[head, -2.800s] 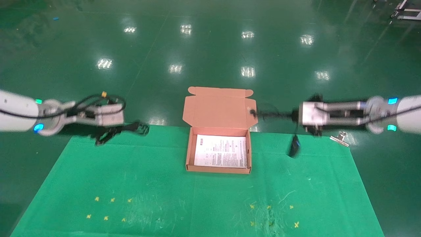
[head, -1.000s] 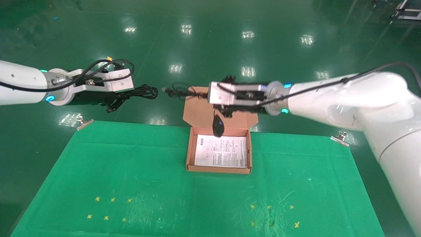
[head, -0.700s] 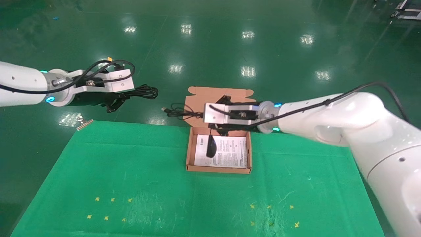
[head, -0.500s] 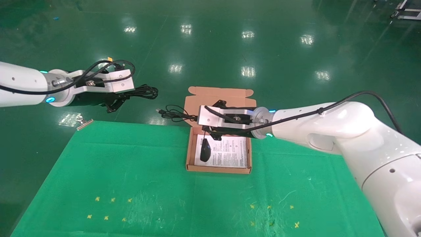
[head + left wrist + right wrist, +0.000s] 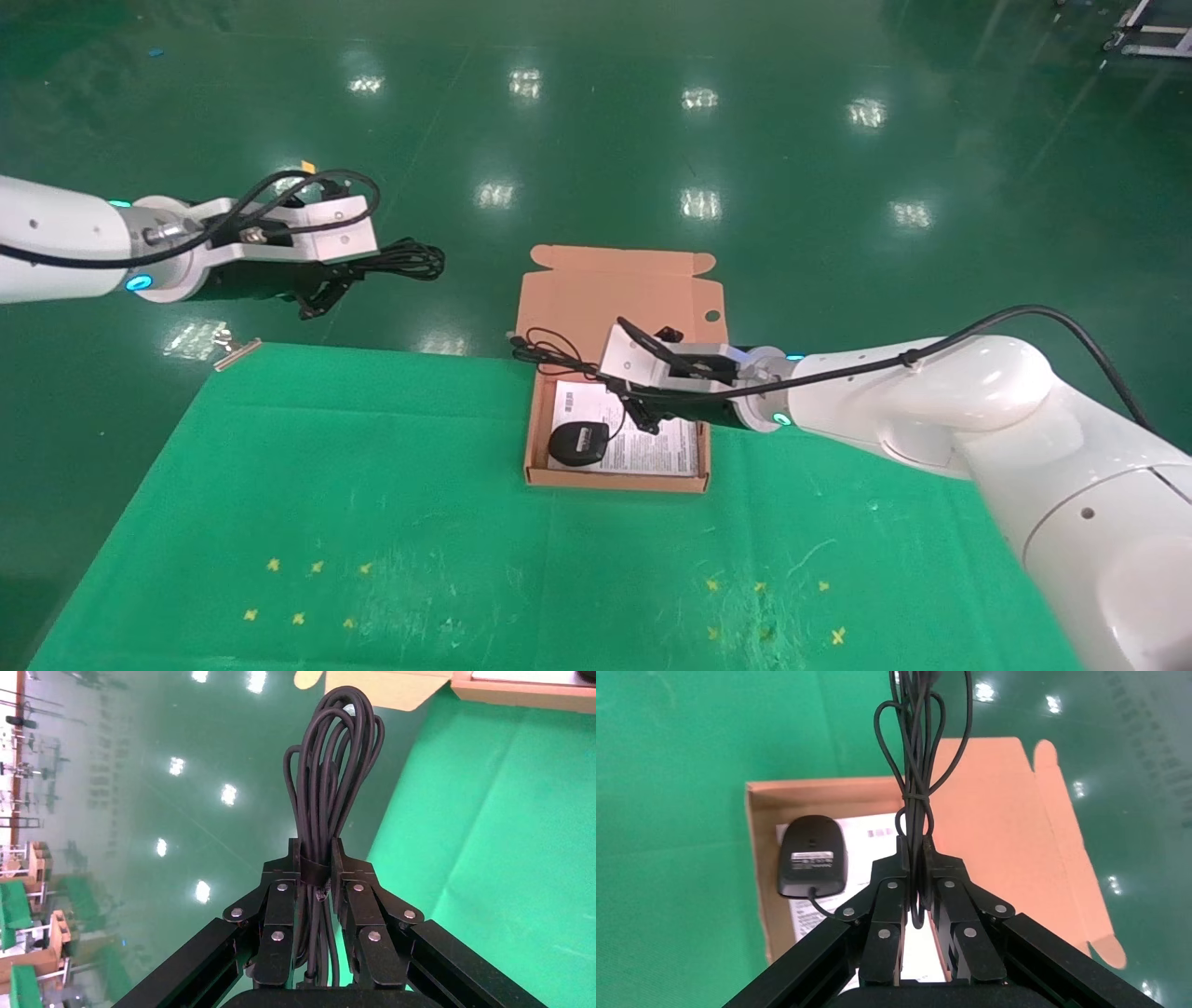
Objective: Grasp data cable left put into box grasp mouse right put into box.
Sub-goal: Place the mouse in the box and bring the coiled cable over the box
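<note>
Now my right end effector (image 5: pixel 916 874) hangs low over the box (image 5: pixel 535 438), pinching the bundled cord (image 5: pixel 918 755) of the mouse (image 5: pixel 577 442), which lies label-up on the white printed sheet (image 5: pixel 666 449) in the box's near left corner, while the cord's loops (image 5: pixel 545 349) trail out past the far left wall. Off to my left, well apart from the box and beyond the green counter (image 5: pixel 372 522), my left end effector (image 5: pixel 316 881) is clamped on the data cable (image 5: pixel 336 762). If I let go here, the cord would probably stay draped outside, and lifting away could drag the mouse back out.
</note>
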Robot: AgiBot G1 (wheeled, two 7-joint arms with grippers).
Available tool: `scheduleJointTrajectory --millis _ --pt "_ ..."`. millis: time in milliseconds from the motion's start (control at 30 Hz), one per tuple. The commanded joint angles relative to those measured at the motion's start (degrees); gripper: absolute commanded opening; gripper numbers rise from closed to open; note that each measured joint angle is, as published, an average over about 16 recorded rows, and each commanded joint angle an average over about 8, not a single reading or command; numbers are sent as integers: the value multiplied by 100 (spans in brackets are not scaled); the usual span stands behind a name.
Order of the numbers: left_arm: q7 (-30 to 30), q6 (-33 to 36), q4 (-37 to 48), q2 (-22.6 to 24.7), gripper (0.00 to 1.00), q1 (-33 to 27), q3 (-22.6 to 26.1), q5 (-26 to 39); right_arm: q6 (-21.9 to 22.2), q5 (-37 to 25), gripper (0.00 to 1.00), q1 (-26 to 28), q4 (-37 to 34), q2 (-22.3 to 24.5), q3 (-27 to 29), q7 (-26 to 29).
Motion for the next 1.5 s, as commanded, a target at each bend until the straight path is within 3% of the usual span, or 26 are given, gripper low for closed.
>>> scheduleJointTrajectory --millis 33,467,667,867,1167,1500 --pt "0 0 -1 0 0 1 0 0 11 0 100 -3 -23 -4 -10 2" --pt "229 -148 114 207 0 161 21 -187 -210 247 100 68 450 481 146 53" --pt "747 -715 673 758 0 315 65 -342 -242 250 100 74 858 1055 202 54" --pt "1648 -1496 1634 1472 0 442 75 -627 -197 75 100 15 1414 1708 144 263" --pt "2970 -2098 2555 2019 0 629 126 -1583 -85 -247 100 -169 2519 2639 3 936" --pt "3563 -2199 2521 2073 0 779 771 -2795 62 -549 100 -436 3617 3408 -141 1763"
